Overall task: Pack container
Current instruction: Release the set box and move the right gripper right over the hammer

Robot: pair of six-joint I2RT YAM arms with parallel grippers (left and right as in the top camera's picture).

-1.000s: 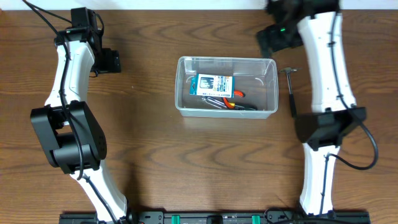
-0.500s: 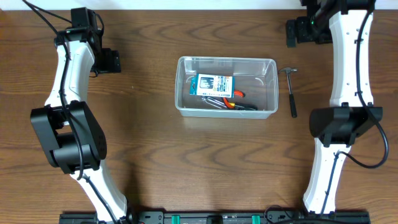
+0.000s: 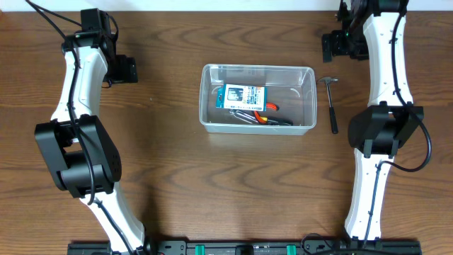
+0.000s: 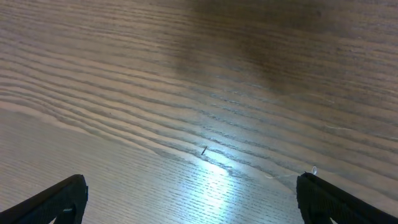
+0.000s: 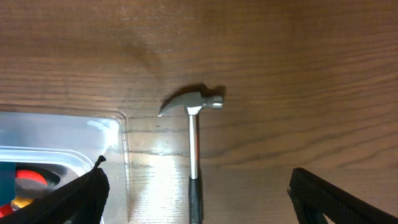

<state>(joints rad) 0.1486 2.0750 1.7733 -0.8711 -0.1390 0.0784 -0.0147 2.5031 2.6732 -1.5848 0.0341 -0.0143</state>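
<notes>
One glossy wood-grain table (image 3: 177,177), container (image 3: 256,68) central.

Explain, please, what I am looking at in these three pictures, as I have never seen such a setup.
These are two white robot arms at a wooden table, each ending in a two-fingered hand. One picture is taken from above. The other two come from small cameras on the wrists, so the dark tips in their lower corners are each hand's own fingers. The left hand is open over bare wood and holds nothing. The right hand is also open and empty, looking down on a small hammer. The hammer lies on the table beside the container, on the right arm's side, not touching it. The container is a clear tub in the middle. Inside it lie a blue-and-white box and an orange-handled tool that I cannot identify.
</notes>
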